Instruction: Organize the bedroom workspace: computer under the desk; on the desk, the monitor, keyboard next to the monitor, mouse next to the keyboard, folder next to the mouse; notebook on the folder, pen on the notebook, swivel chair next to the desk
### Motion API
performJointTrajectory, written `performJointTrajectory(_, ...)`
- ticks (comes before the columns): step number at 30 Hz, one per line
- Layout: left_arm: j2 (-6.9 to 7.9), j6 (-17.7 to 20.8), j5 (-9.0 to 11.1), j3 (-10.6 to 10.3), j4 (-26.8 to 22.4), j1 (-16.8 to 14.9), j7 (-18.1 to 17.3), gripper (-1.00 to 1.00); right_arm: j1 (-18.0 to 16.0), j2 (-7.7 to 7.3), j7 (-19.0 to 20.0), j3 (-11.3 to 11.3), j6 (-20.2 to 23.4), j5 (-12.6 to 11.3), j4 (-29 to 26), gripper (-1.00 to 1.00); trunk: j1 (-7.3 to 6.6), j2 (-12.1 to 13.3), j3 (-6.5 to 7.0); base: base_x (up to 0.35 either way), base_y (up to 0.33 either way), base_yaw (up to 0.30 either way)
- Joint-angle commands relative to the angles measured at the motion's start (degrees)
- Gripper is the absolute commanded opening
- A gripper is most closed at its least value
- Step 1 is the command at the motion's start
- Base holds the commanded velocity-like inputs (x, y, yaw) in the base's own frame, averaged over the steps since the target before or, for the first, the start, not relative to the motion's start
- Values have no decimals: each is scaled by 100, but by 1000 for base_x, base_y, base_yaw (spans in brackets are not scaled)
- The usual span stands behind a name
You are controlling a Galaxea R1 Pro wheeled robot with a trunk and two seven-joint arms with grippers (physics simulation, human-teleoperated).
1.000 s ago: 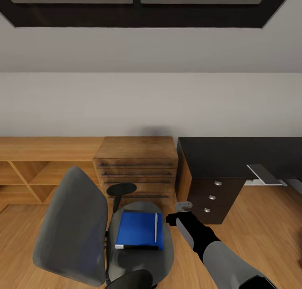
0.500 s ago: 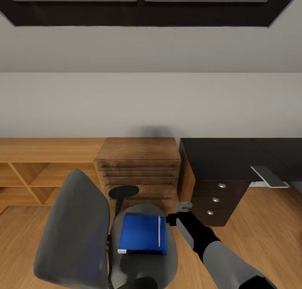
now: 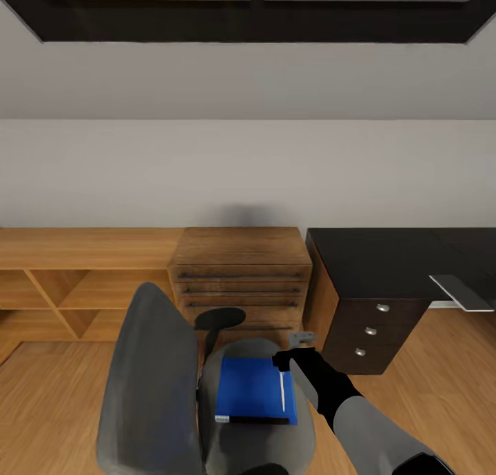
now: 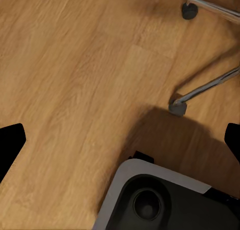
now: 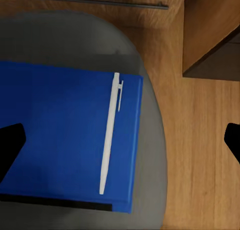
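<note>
Directly under the right gripper (image 5: 120, 137), jaws spread wide with both fingertips at the frame edges and nothing between them, lies the folder (image 5: 55, 135) flat on the swivel chair (image 3: 148, 385) seat, pen (image 5: 109, 140) resting on top along the folder edge nearest the gripper. In the head view the right gripper (image 3: 286, 360) hovers over that same folder (image 3: 255, 390) edge, pen (image 3: 282, 391) just below it. Grey seat rim shows past the folder, then bare wooden floor (image 5: 200, 155). Beyond the gripper: wooden chest of drawers (image 3: 241, 275), desk (image 3: 386, 261) with 3 knobbed drawers beside it. Left gripper (image 4: 120, 140) spread too, over open floor; chrome chair legs with 2 casters (image 4: 177, 106) nearby.
</note>
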Motion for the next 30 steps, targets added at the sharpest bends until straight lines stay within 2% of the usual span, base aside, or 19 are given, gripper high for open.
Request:
performJointTrajectory(1,1,-14,62,-34,5,-4,-40,100,-5,-5,-53,39,22,-61,-8,100,1,-5,-6,2,95,0)
performJointTrajectory(19,1,-15,65,-30,6,-4,-40,100,-5,-9,-53,33,22,-58,-9,100,1,-5,-6,0,13,0)
performJointTrajectory(25,2,-18,70,-24,5,-4,-37,100,-11,29,-88,57,54,-46,-8,100,1,-5,-6,0,0,0)
performJointTrajectory(30,5,-21,71,-19,3,-4,-35,100,-54,92,-285,52,124,-44,-13,100,1,-5,-6,0,0,0)
